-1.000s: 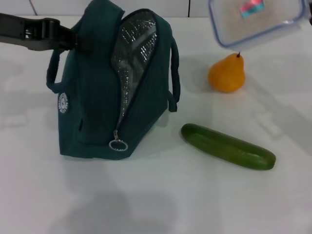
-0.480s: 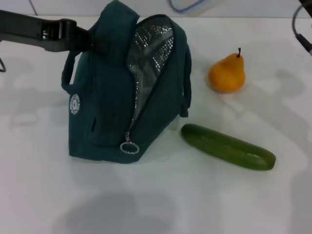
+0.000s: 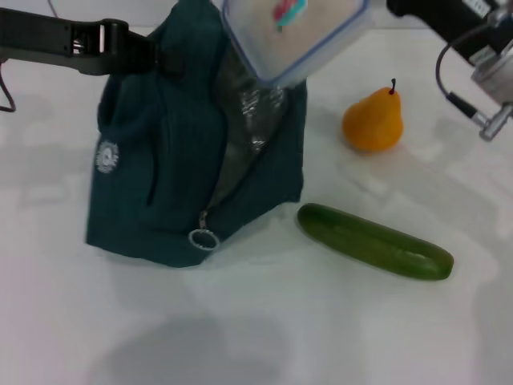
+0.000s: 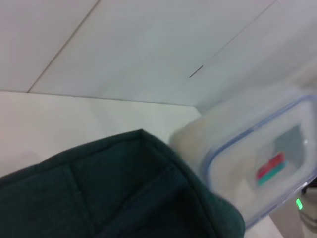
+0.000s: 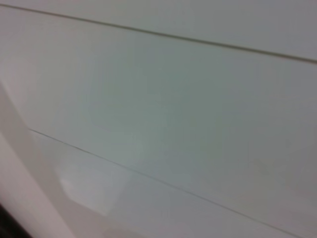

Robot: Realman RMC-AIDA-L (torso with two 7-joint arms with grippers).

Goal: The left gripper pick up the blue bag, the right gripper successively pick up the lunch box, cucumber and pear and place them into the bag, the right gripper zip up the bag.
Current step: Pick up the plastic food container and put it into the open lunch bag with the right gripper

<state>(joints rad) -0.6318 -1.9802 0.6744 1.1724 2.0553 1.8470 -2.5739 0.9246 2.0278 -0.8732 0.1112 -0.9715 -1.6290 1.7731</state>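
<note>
The blue bag [image 3: 160, 176] stands on the white table with its zip open and silver lining [image 3: 252, 120] showing. My left gripper [image 3: 156, 58] reaches in from the left and is shut on the bag's top edge. The clear lunch box [image 3: 292, 32] with its blue rim hangs tilted right over the bag's mouth, held by my right gripper [image 3: 389, 8] at the top right. In the left wrist view the bag's fabric [image 4: 124, 193] fills the lower part, with the lunch box [image 4: 257, 163] just beyond it. The pear [image 3: 373, 120] and cucumber [image 3: 374, 241] lie to the right of the bag.
A ring zipper pull [image 3: 203, 238] hangs at the bag's lower front. Cables [image 3: 465, 104] trail from the right arm above the pear. The right wrist view shows only a pale wall.
The lunch box has come from the top right, up out of view, and down over the bag's opening. The bag shifted right, then back left and sagged.
</note>
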